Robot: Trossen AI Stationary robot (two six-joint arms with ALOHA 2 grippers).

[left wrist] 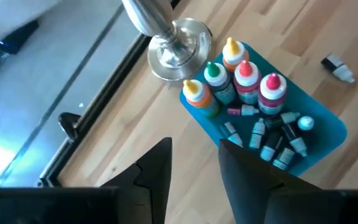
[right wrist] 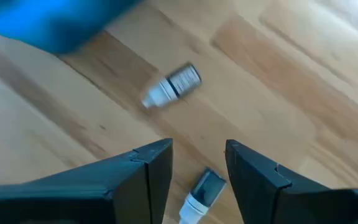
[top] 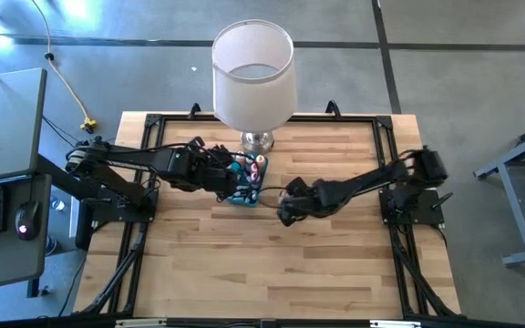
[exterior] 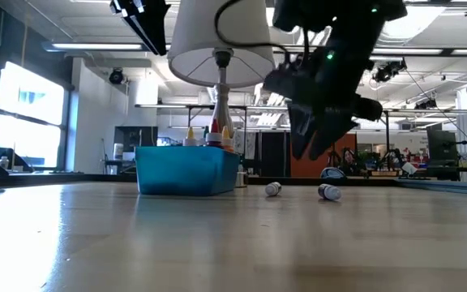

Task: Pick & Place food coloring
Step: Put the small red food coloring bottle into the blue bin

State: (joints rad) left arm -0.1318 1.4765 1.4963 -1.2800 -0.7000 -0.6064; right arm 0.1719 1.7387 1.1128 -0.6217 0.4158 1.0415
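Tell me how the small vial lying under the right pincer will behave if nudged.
The vial lies on its side on the bare table, so it probably rolls. Being tiny, it is likely light and may skid away from the open right pincer.

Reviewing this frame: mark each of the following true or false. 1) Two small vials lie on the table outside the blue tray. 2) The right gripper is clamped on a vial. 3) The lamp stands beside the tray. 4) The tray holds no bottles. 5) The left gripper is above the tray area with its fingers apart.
1) True: two vials lie on their sides on the table, apart from the blue tray.
2) False: the right gripper is open above the table, with one vial showing between its fingers, not gripped.
3) True: the lamp has its base right next to the tray.
4) False: the tray holds several upright dropper bottles and small vials lying flat.
5) True: the left gripper is open, holding nothing.
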